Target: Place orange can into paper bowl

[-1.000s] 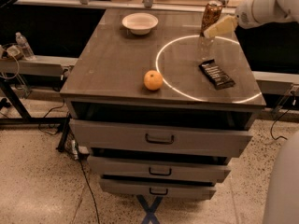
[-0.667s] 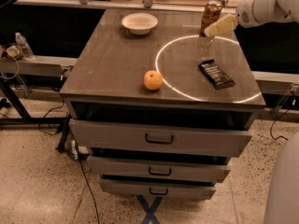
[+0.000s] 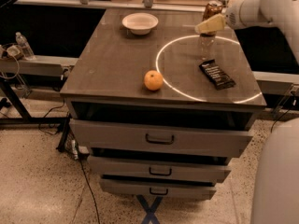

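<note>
The gripper (image 3: 210, 24) is open at the orange can (image 3: 212, 9) at the far right of the table (image 3: 117, 64). The paper bowl (image 3: 140, 23) stands empty, well apart; gripping, carrying and releasing are left.

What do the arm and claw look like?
The arm, at the upper right, is a thick, rounded tube with a smooth white shell. No cables or markings show on it. The claw is pale cream and wedge-shaped, and it sits at the can near the far right of the table.
</note>
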You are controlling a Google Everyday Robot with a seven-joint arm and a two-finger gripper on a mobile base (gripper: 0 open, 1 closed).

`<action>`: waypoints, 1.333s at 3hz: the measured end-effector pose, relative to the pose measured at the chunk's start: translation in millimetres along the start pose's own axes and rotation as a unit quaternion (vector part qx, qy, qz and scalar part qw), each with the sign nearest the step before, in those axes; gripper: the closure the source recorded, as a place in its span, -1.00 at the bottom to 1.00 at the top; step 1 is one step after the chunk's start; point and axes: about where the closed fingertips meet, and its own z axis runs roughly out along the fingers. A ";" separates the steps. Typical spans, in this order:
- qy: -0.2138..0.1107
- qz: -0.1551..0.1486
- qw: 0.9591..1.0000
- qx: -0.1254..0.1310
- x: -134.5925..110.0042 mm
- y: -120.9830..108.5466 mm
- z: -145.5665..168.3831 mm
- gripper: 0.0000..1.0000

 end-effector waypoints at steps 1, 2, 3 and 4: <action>-0.036 0.043 0.998 0.033 -3.7 -20.6 35.4 -1.00; -0.065 0.064 0.993 0.074 -6.1 -45.0 64.2 -1.00; -0.079 0.079 0.988 0.108 -2.8 -66.4 82.5 -1.00; -0.078 0.094 0.985 0.120 1.9 -73.3 93.4 -0.70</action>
